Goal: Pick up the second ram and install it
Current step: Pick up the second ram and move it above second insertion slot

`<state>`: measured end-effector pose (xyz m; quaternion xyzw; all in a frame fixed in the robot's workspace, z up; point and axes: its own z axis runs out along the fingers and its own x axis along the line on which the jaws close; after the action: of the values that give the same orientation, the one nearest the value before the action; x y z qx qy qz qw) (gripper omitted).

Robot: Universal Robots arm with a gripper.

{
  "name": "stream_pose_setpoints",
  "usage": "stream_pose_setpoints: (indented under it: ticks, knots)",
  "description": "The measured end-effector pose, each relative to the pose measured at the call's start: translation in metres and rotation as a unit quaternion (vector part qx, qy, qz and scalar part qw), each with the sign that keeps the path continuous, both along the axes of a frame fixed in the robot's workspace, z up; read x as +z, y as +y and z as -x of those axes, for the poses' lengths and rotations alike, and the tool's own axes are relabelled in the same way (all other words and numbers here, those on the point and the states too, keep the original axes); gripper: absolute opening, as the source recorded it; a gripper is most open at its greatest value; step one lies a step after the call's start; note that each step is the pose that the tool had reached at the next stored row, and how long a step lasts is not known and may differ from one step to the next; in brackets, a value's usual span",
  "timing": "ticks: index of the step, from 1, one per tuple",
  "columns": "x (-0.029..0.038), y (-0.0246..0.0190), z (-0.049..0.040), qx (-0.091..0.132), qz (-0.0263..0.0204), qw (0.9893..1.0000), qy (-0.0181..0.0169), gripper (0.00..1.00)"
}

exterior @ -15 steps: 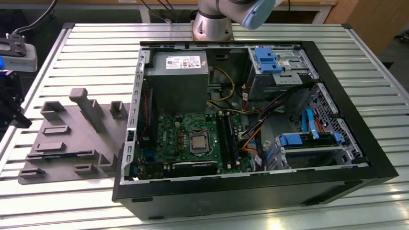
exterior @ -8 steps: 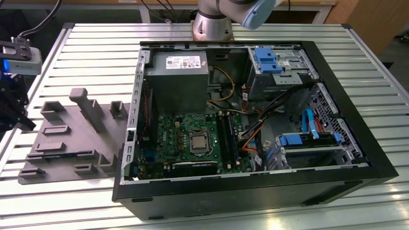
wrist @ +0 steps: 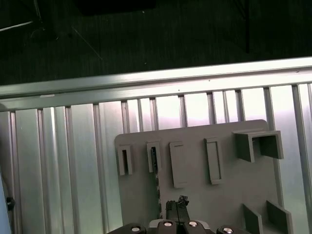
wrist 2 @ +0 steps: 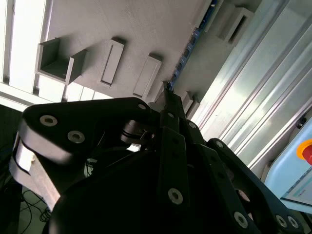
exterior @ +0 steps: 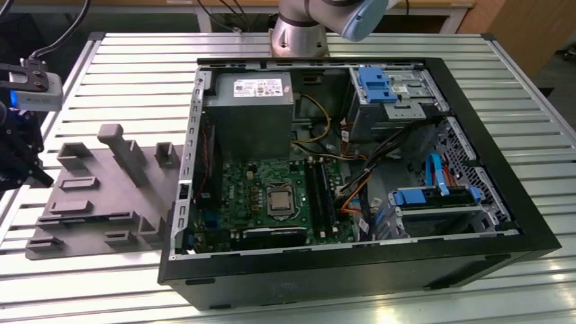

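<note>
Step in hand: picking up; judged from the gripper's place at the tray, the install has not begun.
Gripper: the gripper (wrist: pixel 177 208) hangs over the grey moulded tray (wrist: pixel 204 195), aimed down at the tray's bare floor between its raised blocks.
Finger state: in both wrist views the two fingers are drawn together into one narrow tip, with nothing seen clamped between them.
Second ram: the second ram (wrist 2: pixel 189 48) stands on its long edge on the tray, a thin blue-green strip running away from the fingertip towards a raised block. In the first wrist view the same strip (wrist: pixel 157 195) lies just beside the fingers, not between them.
Contact: in the second wrist view the fingertip overlaps the strip's near end; whether they touch cannot be told.
Destination: the computer case (exterior: pixel 360 273) lies open on the slatted table (exterior: pixel 135 67), right beside the tray (exterior: pixel 90 196). The long memory slots (exterior: pixel 320 196) run beside the processor on the green motherboard (exterior: pixel 247 196).
Slot occupancy: cannot be told.
Next move, requirement (judgement): the fingers must part and sit across the strip's two flat faces, centred along its length, so that it lifts straight and level.
Risk (judgement): a grip taken off-centre would tilt the thin board.
</note>
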<state>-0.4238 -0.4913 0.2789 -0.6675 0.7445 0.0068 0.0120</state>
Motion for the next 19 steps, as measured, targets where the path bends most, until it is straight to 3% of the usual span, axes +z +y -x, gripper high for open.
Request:
stream_pose_setpoints:
  ticks: [19]
  knots:
    - [-0.0071, -0.0031, -0.0001, 0.000, 0.0000, 1.0000, 0.0000, 0.11]
